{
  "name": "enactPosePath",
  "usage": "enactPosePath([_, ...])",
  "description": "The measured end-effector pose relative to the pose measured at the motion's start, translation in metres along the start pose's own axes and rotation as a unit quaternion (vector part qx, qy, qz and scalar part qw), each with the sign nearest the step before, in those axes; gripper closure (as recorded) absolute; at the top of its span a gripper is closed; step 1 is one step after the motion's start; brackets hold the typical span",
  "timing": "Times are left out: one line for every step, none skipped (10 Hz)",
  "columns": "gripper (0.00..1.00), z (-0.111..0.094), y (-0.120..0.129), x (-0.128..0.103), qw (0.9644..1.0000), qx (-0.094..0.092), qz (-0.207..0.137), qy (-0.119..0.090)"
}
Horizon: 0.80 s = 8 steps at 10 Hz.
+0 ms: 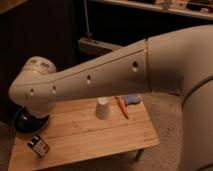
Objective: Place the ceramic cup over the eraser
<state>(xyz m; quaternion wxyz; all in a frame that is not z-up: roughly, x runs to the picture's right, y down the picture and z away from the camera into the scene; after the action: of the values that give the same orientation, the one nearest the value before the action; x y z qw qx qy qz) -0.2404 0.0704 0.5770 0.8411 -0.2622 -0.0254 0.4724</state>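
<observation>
Looking for my gripper, I do not find it: it lies out of sight past the rounded joint at the end of my arm [90, 80], which hangs above the black bowl [20, 125] at the left end of the wooden table [100, 137] in the camera view, so I cannot tell whether the gripper is open, closed or holding anything. What matters for the coming move is where the ceramic cup [102, 108] lies from that end of my arm. It stands free on the table near the middle, off to the right in the view, with nothing of mine touching it. It seems to rest on its wider end, though I cannot be sure of that. Just beside it on the far side lie an orange stick [122, 107] and a flat blue block [132, 99]. The eraser [39, 146] sits at the front left corner of the table, lying flat and turned at a slant to the table's edge, well apart from the cup and just in front of the bowl. I judge that the end of my arm is nearer the eraser than the cup, so the cup has to be fetched first from the right and then carried back across the boards to come down over the eraser.
</observation>
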Motion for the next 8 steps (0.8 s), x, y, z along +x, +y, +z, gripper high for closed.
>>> enactPosePath([0.80,-0.004,-0.021,-0.006,0.9999,0.005,0.013,0.006])
enactPosePath([0.80,-0.006,-0.032,-0.009,0.9997,0.007,0.020,0.009])
enactPosePath([0.80,-0.006,-0.030,-0.010,0.9998,0.006,0.019,0.009])
enactPosePath([0.80,-0.006,-0.028,-0.010,0.9998,0.005,0.018,0.010])
enactPosePath([0.80,-0.006,-0.028,-0.010,0.9998,0.004,0.019,0.010])
enactPosePath([0.80,-0.006,-0.029,-0.010,0.9998,0.005,0.019,0.010])
enactPosePath([0.80,-0.006,-0.029,-0.010,0.9998,0.004,0.019,0.010])
enactPosePath([0.80,-0.006,-0.029,-0.009,0.9998,0.004,0.019,0.010])
